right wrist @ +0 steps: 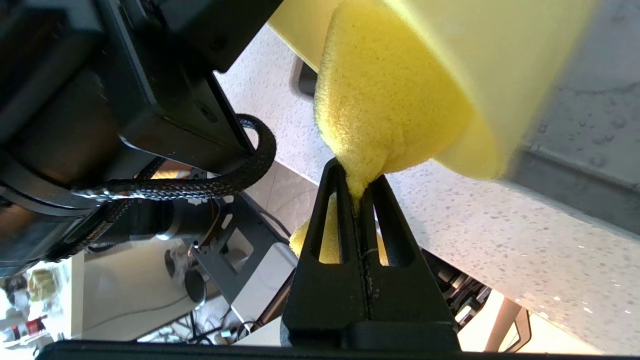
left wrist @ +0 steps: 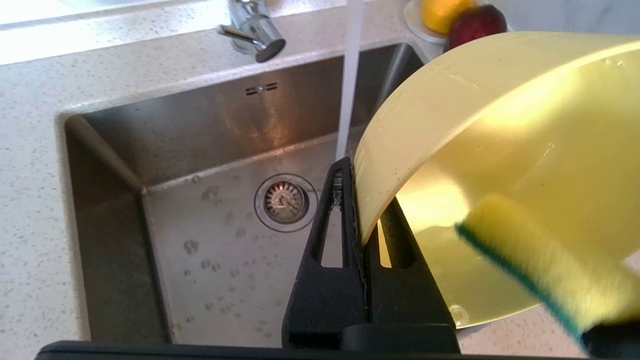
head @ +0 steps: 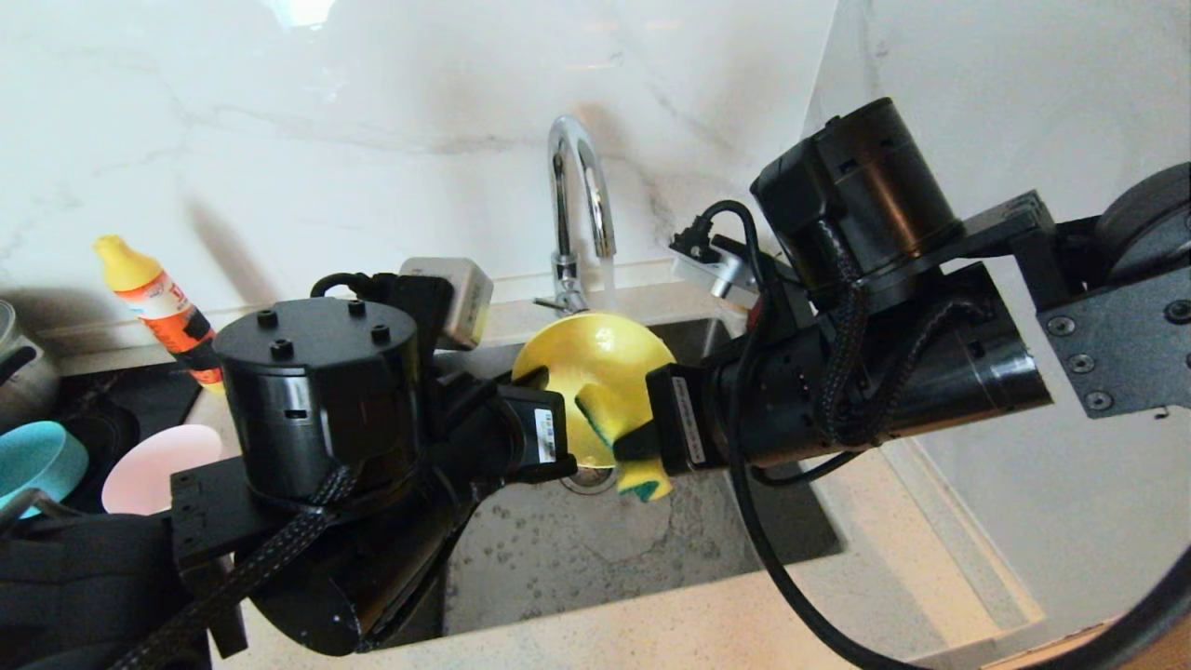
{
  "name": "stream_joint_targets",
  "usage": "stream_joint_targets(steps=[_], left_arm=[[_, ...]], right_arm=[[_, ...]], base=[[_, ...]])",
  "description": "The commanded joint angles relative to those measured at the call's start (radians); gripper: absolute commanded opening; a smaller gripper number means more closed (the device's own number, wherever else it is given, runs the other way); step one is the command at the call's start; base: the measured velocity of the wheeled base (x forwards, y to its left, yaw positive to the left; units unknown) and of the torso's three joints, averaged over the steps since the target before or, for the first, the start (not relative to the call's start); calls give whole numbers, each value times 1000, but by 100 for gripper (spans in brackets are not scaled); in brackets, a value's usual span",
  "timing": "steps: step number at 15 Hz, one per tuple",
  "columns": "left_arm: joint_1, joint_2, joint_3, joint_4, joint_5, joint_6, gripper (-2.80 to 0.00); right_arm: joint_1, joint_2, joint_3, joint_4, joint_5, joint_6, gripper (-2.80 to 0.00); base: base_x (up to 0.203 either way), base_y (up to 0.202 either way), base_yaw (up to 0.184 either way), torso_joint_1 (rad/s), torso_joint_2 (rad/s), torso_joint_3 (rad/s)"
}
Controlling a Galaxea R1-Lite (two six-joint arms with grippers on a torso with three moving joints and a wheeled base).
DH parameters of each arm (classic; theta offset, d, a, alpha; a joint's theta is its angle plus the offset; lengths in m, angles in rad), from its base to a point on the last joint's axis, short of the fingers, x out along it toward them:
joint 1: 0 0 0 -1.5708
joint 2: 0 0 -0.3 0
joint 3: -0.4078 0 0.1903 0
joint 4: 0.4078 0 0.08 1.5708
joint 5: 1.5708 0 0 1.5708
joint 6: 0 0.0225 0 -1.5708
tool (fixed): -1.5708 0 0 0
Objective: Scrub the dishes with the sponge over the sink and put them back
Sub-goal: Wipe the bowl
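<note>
Yellow plastic fills the middle of the scene: the yellow bowl [head: 595, 368] hangs tipped on its side over the sink [head: 577, 549], its rim pinched in the clenched left pincer [left wrist: 361, 200]. From the other side the right pincer [right wrist: 361, 192] is squeezed tight on the sponge [head: 642, 465], whose foam presses against the bowl's inside wall, green face showing at the edge. Both arms meet above the drain [left wrist: 285, 201].

The step in hand looks like the scrub itself. To do it well, the right arm should sweep the sponge round the inner wall in small arcs while the left arm holds the rim steady and lets no twist loosen its thin grip. Pushing too hard could lever the bowl out of the left pincer, so light pressure seems wiser. Keeping the bowl low over the basin would let drips fall inside.

Behind them water runs from the tap [head: 579, 200] into the sink, just beyond the bowl. Farther left on the desk [head: 651, 633] the pink bowl [head: 153, 461] and the blue bowl [head: 37, 461] wait their turn, well apart from the sink, near an orange bottle [head: 158, 302].
</note>
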State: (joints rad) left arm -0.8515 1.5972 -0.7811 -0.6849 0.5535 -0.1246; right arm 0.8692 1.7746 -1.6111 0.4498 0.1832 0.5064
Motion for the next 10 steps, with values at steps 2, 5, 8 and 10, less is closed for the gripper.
stream_joint_targets(steps=[2,5,8,10], left_arm=[[2,3,-1,-4,3,-1,-280],[2,4,-1,-5,3,-1,-280],[2,4,-1,-4,2,-3,-280],[5,7,-1,-4,2,-3,-280]], right_arm=[[31,24,-6,1,1,3,-280],[47,50,-30,-2,0,5,-280],[48,62,-64,1,1,6,-280],[50,56,-50,2,-1,8,-280]], base=[[0,0,0,0,0,0],[0,0,0,0,0,0],[0,0,0,0,0,0],[0,0,0,0,0,0]])
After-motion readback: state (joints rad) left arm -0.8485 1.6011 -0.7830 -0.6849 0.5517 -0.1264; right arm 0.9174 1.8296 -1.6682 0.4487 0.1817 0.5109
